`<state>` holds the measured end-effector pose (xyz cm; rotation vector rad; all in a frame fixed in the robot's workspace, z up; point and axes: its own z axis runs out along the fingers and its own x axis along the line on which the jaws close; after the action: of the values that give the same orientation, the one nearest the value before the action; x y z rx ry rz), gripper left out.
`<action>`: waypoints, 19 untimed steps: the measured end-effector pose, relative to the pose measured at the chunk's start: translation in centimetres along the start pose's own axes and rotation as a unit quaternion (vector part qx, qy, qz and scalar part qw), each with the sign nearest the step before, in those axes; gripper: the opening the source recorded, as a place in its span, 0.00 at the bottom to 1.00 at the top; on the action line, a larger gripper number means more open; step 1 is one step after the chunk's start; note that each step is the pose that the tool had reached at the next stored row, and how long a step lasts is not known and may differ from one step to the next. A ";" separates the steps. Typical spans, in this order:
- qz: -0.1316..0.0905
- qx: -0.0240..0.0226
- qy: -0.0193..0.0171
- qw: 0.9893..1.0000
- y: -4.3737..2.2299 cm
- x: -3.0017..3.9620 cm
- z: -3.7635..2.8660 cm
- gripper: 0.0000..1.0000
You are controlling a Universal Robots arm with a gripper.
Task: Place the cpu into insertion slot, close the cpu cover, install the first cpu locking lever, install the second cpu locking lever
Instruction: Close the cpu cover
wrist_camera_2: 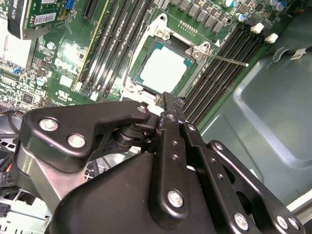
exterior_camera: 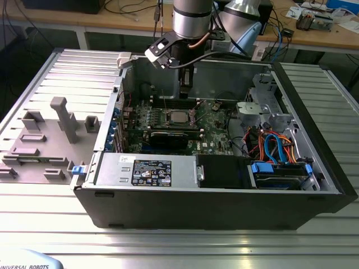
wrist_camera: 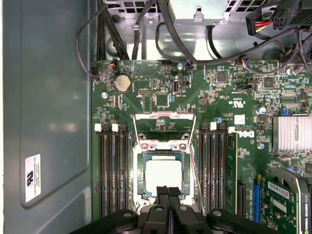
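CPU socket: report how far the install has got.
Done: the cpu lies seated in the insertion slot. In hand: the gripper, fingers shut and empty, hangs at the socket's edge. Not yet done: the cpu cover stands flipped open beside the socket, and a locking lever sticks out unlatched; the other lever I cannot make out.

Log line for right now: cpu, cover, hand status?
cpu: seated in insertion slot | cpu cover: open | hand: shut, empty, over cpu edge
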<state>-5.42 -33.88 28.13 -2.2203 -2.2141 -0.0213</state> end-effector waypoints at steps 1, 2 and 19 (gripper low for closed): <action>0.000 0.000 0.000 1.000 0.11 0.00 0.00 0.11; 0.000 0.000 0.000 1.000 0.40 0.00 0.01 0.11; 0.000 0.000 0.000 1.000 2.10 0.01 0.02 0.11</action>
<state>-3.31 -33.88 28.12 -2.2198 -2.2137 -0.0207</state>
